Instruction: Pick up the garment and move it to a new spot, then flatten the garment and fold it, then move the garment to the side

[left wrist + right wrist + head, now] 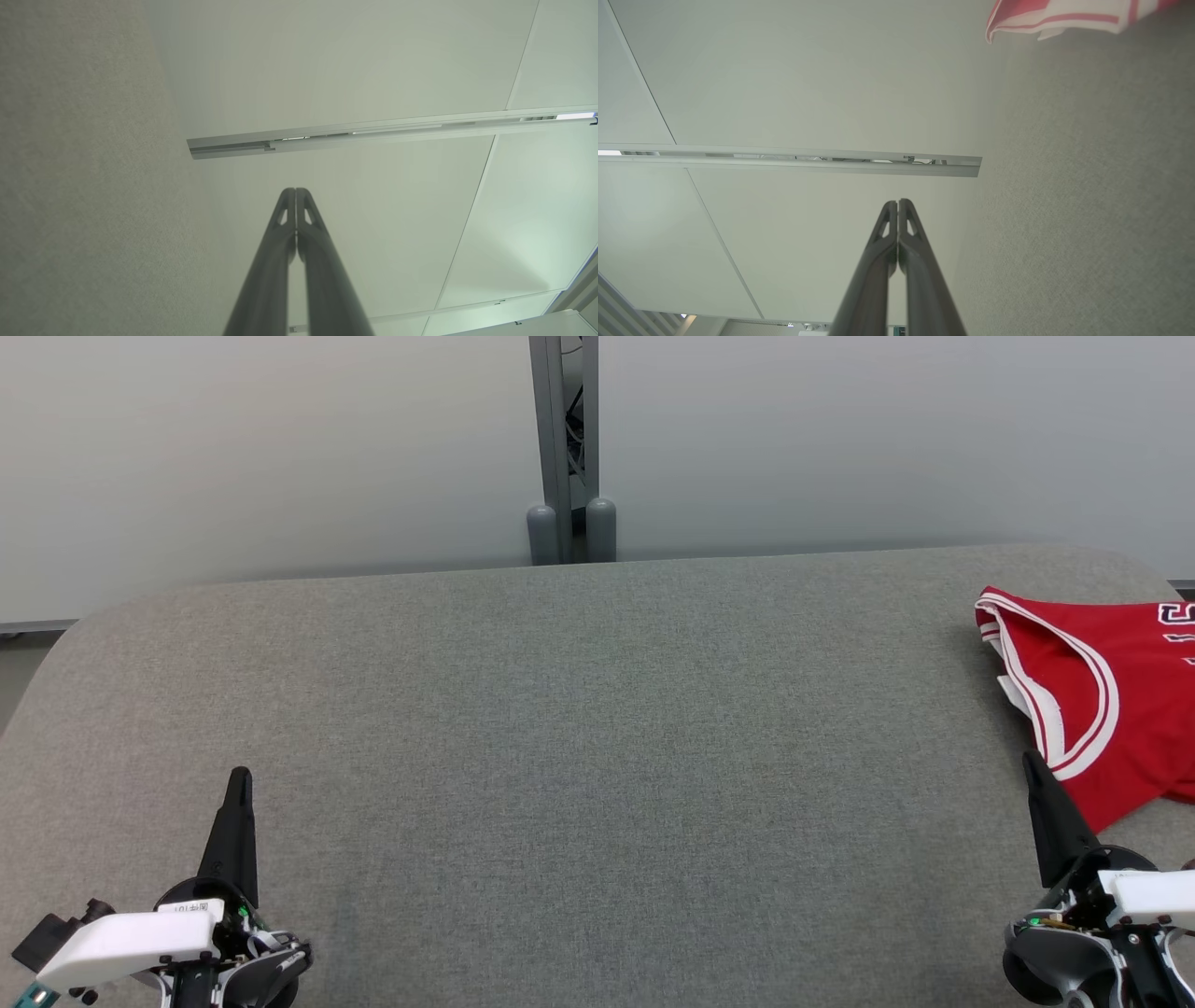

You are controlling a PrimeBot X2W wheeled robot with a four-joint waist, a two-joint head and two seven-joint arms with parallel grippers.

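Observation:
A red garment (pixel 1120 695) with white trim, a sleeveless jersey, lies at the far right of the grey table (pixel 579 728), partly cut off by the head view's right edge. Its white-and-red edge (pixel 1059 18) shows at the top of the right wrist view. My right gripper (pixel 1029 761) stands at the lower right, shut and holding nothing, its tip just left of the garment's near edge. In the right wrist view the same gripper (pixel 897 201) has its fingers pressed together. My left gripper (pixel 241 773) rests at the lower left, shut and holding nothing, as the left wrist view (pixel 295 190) confirms.
Pale wall panels stand behind the table, joined by a grey metal post (pixel 565 448) with two rounded feet. A metal rail (pixel 373 133) crosses the panels in both wrist views. The table's far corners are rounded.

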